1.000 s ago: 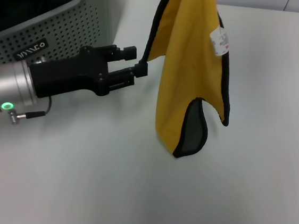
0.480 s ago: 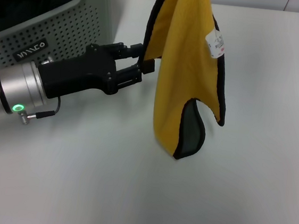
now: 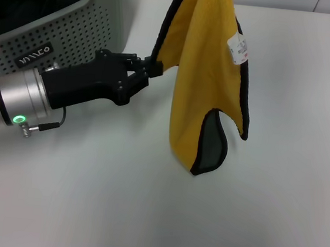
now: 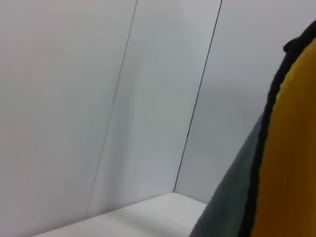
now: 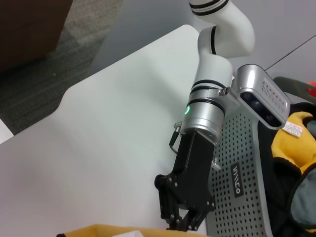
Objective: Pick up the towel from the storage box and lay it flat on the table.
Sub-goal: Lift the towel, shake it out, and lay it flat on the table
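In the head view, the towel (image 3: 202, 74) hung above the table (image 3: 261, 216), beside the storage box (image 3: 62, 30); the left gripper (image 3: 152, 69) was closing on its black edge. The right wrist view showed that gripper at the towel; the right gripper's own state could not be told.

towel (image 3: 202, 74) top: cut off by frame | right gripper: unseen | storage box (image 3: 75, 25): cropped

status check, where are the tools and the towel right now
Left tool closing on the towel's black side edge. Right tool out of view, towel hanging from above the head view, lower corner clear of the table. Box behind left arm, nothing in the way.
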Controlling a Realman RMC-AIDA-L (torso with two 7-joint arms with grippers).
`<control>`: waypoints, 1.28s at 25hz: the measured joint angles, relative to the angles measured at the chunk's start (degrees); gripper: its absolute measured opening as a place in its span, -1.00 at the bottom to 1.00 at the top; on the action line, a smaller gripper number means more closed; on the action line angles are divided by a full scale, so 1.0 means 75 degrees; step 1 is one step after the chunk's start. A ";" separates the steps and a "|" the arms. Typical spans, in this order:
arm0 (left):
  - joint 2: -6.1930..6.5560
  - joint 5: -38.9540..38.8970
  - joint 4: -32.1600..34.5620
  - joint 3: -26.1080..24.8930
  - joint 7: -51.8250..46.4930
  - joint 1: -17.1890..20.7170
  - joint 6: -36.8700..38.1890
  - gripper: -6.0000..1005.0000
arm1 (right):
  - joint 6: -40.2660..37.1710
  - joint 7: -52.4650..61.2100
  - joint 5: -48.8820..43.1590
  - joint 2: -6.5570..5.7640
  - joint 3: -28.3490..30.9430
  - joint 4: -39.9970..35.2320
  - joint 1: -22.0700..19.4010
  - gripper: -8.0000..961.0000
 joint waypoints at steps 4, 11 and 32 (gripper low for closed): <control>-0.0021 -0.0057 0.0000 -0.0233 0.0002 0.0051 -0.0020 -0.72 | -0.0001 0.0021 0.0006 0.0059 0.0195 0.0000 -0.0166 -0.82; 0.0125 -0.0069 0.0165 -0.1375 -0.0062 0.0125 0.0796 -0.94 | 0.0926 0.0184 0.0058 0.0770 0.1178 0.0079 -0.1452 -0.81; 0.0544 0.0482 0.2661 -0.1392 -0.2141 -0.0708 0.1663 -0.97 | 0.3180 0.0026 0.3394 0.1092 0.1831 0.2407 -0.4829 -0.79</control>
